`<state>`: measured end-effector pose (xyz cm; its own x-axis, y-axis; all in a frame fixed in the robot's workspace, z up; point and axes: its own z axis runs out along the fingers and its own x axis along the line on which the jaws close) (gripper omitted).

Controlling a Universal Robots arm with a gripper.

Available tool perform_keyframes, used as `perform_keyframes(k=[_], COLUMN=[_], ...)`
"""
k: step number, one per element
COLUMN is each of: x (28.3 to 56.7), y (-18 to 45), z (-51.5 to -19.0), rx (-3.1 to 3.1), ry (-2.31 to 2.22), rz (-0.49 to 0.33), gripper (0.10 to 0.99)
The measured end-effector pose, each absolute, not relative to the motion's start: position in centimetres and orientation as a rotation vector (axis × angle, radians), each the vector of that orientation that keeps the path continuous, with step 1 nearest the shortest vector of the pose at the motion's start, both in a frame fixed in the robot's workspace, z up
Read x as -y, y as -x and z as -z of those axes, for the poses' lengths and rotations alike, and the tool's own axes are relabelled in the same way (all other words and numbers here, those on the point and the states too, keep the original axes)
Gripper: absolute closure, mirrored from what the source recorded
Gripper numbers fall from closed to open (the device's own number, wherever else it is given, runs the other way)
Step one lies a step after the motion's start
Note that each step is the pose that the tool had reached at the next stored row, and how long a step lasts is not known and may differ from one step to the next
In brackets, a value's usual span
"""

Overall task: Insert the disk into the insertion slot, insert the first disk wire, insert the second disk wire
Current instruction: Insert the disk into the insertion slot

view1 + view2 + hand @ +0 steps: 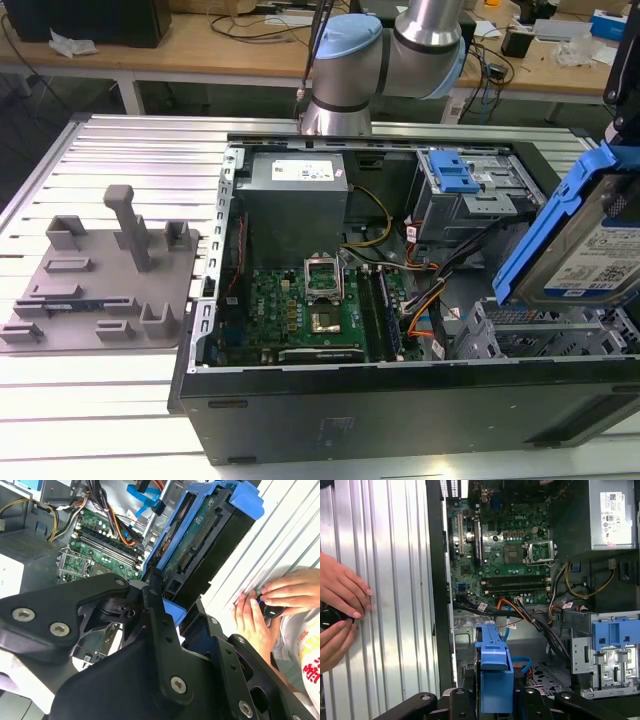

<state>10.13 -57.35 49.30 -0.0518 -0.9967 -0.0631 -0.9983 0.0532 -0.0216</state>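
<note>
Gripper (175, 599) is found clamped on the disk (590, 240) by its blue carrier. Case (400, 410) is laid flat and open. Its insertion slot (520, 335), at the corner on the exterior view's right, is unfilled. Disk is held tilted above that corner, likely for angled entry.

Blue-framed disk (590, 245) tilted, abv grey perf. insertion slot (505, 335).

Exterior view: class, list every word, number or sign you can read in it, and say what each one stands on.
No text can be quoted from the exterior view.
White-and-blue label on the disk: print too small to read.
White label on the grey power-supply box: print too small to read.
</note>
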Motion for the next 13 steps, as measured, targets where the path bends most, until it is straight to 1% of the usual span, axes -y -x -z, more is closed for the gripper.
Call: perform_keyframes(k=[13], x=[56.62], y=[-10.96], z=[-48.9], rx=[-2.202], ry=[2.175], rz=[-0.061], gripper=[0.718])
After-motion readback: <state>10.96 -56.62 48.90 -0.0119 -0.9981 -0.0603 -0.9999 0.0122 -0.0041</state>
